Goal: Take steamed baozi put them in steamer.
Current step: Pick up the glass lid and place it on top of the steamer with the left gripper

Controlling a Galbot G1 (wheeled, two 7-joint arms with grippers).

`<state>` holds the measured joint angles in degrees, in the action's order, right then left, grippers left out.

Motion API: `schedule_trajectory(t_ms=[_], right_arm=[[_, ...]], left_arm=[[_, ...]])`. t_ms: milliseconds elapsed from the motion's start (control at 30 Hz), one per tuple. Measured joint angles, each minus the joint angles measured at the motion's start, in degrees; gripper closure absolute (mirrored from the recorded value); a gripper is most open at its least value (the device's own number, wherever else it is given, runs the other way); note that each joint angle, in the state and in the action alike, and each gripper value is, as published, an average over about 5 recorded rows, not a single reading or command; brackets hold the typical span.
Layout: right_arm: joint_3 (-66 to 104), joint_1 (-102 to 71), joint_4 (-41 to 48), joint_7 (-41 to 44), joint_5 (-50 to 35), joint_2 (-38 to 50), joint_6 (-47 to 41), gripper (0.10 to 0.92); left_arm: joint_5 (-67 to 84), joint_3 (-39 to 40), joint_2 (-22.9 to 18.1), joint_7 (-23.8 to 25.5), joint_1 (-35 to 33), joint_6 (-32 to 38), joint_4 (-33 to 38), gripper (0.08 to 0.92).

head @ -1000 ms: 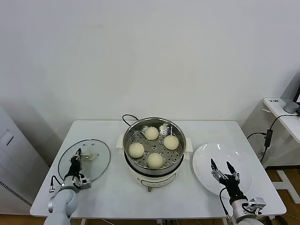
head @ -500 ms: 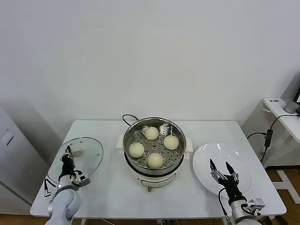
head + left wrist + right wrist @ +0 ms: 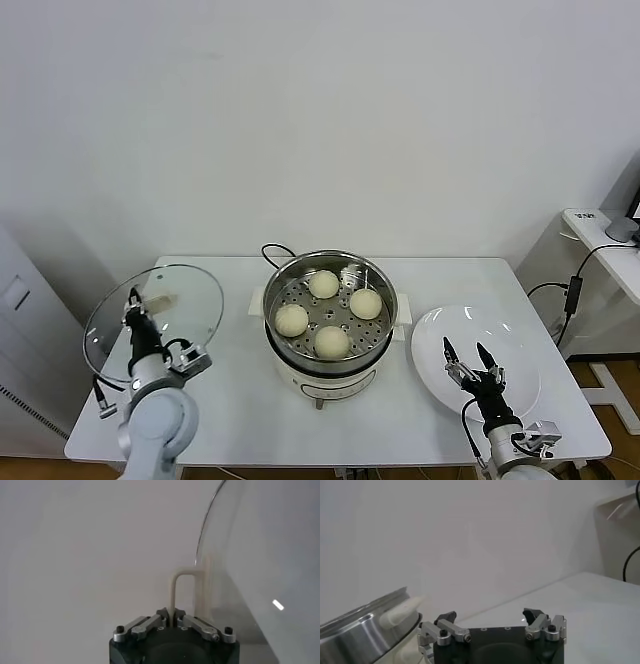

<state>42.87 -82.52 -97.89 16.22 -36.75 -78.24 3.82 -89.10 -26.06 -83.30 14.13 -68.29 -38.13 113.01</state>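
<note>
All four buns [image 3: 330,341] sit in the steamer [image 3: 330,300]. At nine o'clock, the left gripper [image 3: 171,618] pinches the lid [image 3: 155,320] handle, tilted upright, likely for covering. Right gripper [image 3: 469,360] waits, spread wide, over the plate [image 3: 520,345].

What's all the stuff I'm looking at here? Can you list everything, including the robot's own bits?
steamed baozi: four, cream-white, inside the steamer on its perforated floor.
steamer: one, shiny steel on a white base, middle of the table.
black cord: one, behind the steamer.
glass lid: one, clear with a cream handle, lifted and tilted on edge at the table's left end.
plate: one, white, bare, right of the steamer.
table: one, white.
side desk: one, white, far right, with cables.
left hand: one, black, shut on the lid's handle.
right hand: one, black, open, over the plate's near edge, holding nothing.
</note>
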Motion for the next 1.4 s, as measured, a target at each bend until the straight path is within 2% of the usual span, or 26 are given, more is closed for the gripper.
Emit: schedule_trajectory(t_ms=[267, 533, 1033, 1400], right_arm=[[0.7, 0.1, 0.1, 0.2, 0.0, 0.5, -0.6, 0.203], [0.6, -0.6, 0.1, 0.7, 0.7, 0.8, -1.0, 0.203], [0.8, -1.8, -0.5, 1.0, 2.1, 0.3, -1.4, 0.203], [0.9, -2.6, -1.4, 1.0, 2.9, -0.3, -1.7, 0.203]], left_arm=[[-7.6, 6.0, -4.7, 5.3, 2.6, -3.5, 3.8, 0.869], [-11.4, 13.4, -8.3, 8.8, 6.8, -4.1, 3.7, 0.869], [-11.8, 28.3, -8.8, 10.1, 15.1, -4.1, -3.1, 0.869], [-10.5, 33.5, -8.9, 8.3, 18.2, -4.1, -11.1, 0.869]])
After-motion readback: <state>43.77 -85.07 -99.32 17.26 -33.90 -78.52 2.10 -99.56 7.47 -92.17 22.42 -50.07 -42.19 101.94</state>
